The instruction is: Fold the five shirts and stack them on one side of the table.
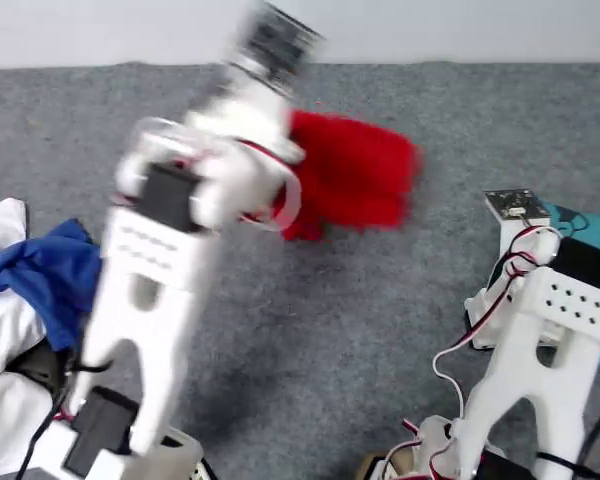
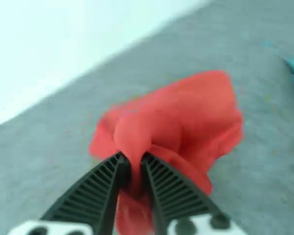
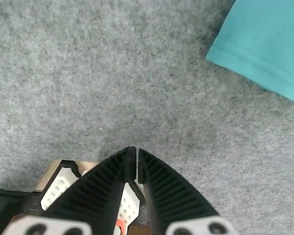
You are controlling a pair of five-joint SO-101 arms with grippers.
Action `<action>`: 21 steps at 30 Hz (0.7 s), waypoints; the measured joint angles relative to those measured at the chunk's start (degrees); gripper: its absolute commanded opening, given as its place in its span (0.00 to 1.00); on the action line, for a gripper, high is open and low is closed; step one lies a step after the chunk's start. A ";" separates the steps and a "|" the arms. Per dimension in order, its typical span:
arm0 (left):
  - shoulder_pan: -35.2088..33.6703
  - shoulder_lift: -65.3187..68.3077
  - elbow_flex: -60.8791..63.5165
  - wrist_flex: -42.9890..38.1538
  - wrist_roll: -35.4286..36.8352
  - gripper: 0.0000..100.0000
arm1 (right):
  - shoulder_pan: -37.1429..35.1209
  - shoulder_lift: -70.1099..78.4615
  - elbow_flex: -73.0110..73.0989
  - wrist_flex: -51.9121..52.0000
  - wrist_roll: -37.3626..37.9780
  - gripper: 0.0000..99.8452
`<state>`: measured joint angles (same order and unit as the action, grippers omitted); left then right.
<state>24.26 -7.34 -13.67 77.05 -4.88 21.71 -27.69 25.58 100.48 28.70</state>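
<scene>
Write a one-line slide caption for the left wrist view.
Left gripper shut on a bunched red shirt, with the grey table behind.

A fuzzy gray mat [image 1: 360, 330] lies flat and spreads out wide. It has tiny light and dark specks. A plain white wall [image 1: 460, 30] stands behind it.
</scene>
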 measured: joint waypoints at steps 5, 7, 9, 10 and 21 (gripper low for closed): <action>9.23 0.09 14.68 -7.91 0.00 0.02 | 0.00 0.00 0.00 0.00 0.00 0.01; 10.90 0.09 18.11 -8.70 0.00 0.02 | 0.00 0.00 0.00 0.00 0.00 0.01; 11.34 0.09 19.52 -8.70 -0.26 0.02 | 0.00 0.00 0.00 0.00 0.00 0.01; 10.99 0.09 19.78 -8.35 -1.32 0.02 | 0.00 0.00 0.00 0.00 0.00 0.01; -6.86 -0.70 19.87 11.16 -4.66 0.18 | 0.00 0.00 0.00 0.00 0.00 0.01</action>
<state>17.41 -8.04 6.20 88.22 -9.54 21.71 -27.69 25.58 100.48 28.70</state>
